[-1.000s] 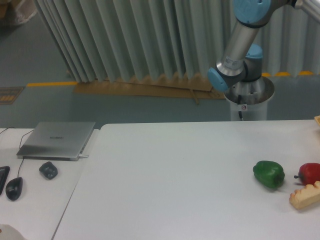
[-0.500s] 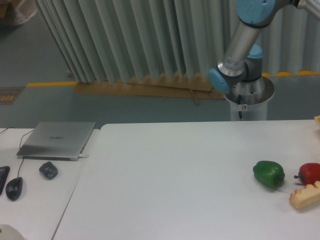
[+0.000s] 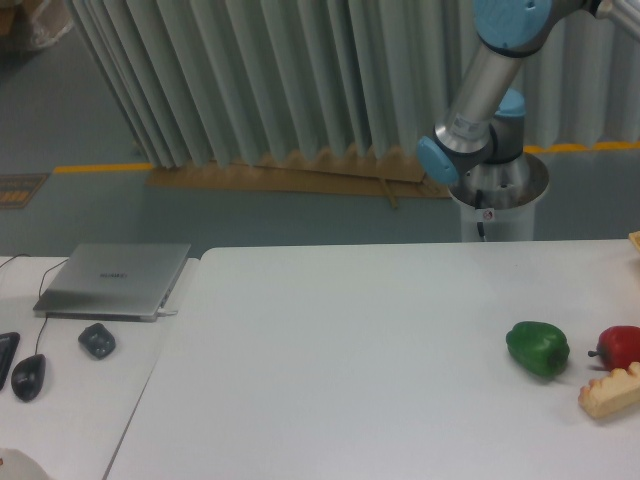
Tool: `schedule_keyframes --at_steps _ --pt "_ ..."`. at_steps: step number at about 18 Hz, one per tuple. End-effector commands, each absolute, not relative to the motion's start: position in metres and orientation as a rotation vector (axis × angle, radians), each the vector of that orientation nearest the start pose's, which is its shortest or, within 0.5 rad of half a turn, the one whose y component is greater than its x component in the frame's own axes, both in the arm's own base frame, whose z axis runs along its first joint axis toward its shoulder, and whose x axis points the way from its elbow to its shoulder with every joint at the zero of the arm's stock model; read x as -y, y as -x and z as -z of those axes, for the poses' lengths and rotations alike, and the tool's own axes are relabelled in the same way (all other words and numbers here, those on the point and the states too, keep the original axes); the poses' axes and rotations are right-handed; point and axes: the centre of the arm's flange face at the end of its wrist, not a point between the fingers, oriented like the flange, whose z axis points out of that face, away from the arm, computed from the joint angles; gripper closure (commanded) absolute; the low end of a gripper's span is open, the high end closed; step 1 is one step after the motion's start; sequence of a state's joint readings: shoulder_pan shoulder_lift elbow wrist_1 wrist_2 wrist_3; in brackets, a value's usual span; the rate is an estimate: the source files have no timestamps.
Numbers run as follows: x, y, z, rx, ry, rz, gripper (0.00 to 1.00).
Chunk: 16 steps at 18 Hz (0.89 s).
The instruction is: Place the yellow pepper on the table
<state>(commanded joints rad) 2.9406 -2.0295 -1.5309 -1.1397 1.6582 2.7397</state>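
My arm (image 3: 487, 95) rises from its base behind the counter (image 3: 350, 360), running out the top edge. Gripper and yellow pepper out of view. Green pepper (image 3: 537, 347) beside red pepper (image 3: 621, 346), right side.

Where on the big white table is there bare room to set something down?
The table is bare from its left edge, beside the laptop desk, across to the green pepper. Crowded: right edge, with green pepper, red pepper and a tan block.
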Motion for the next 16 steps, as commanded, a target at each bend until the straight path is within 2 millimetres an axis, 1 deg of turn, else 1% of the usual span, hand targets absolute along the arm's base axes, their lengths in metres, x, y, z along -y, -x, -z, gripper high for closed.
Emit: schedule_keyframes --at_steps 4,9,12,14,16 --pt "-0.251 0.609 -0.289 -2.039 2.499 0.04 0.37" --pt "-0.25 0.603 -0.3 -2.023 2.483 0.08 0.37" --pt "-0.252 0.594 -0.316 -2.0 2.477 0.08 0.37" --pt "-0.253 0.588 -0.323 -1.944 2.484 0.086 0.37" --pt "-0.256 0.581 -0.333 -1.901 2.501 0.083 0.37"
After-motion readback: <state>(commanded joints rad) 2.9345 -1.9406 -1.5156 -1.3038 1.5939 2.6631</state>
